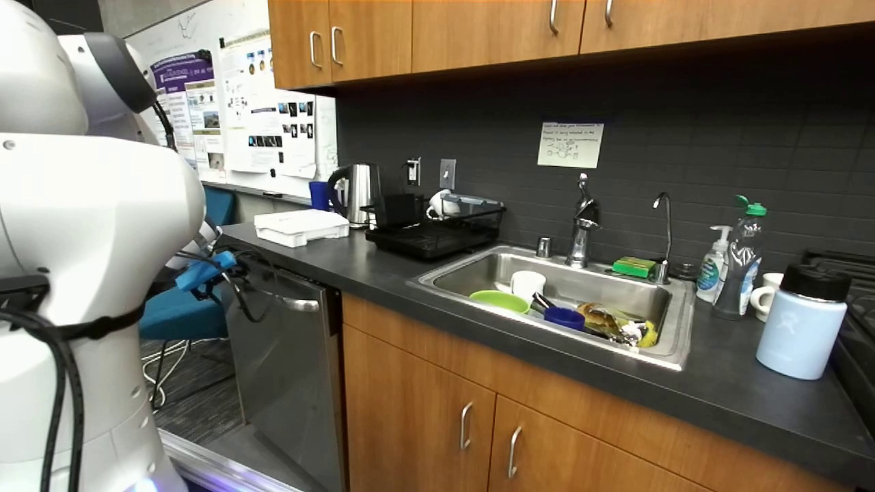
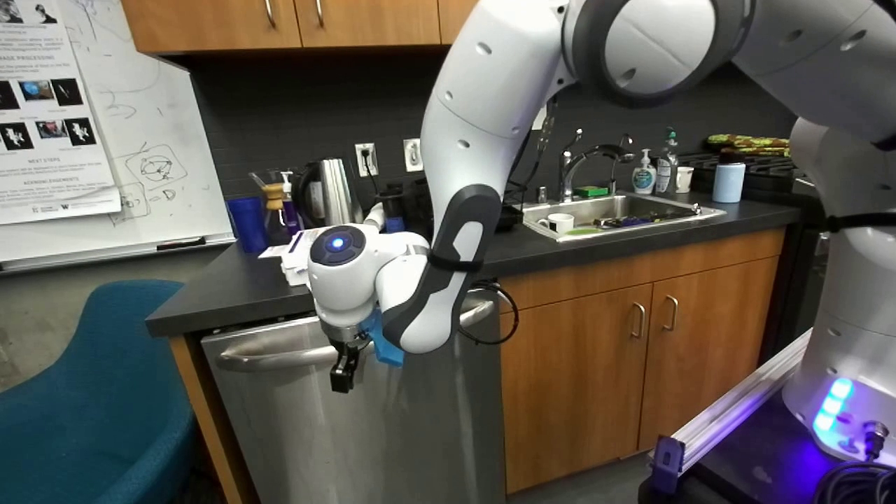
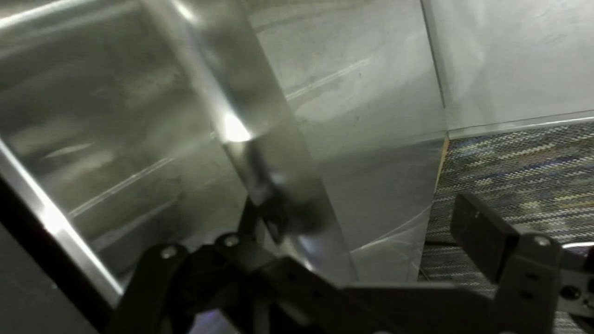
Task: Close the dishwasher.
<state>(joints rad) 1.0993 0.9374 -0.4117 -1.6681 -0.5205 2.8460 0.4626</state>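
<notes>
The dishwasher's grey metal door stands upright under the counter; it also shows in an exterior view and the wrist view. The racks are hidden behind it. A narrow dark gap runs along its top edge; I cannot tell whether it is latched. Its bar handle crosses the wrist view. My gripper points down at the handle. In the wrist view the jaws are wide apart, with the left finger at the handle, partly hidden by it, and the right finger out over the floor.
The dark counter overhangs the door. A white box, a kettle and a black dish rack stand on it. The sink holds dishes. A teal chair stands beside the counter's end. Wooden cabinets adjoin the dishwasher.
</notes>
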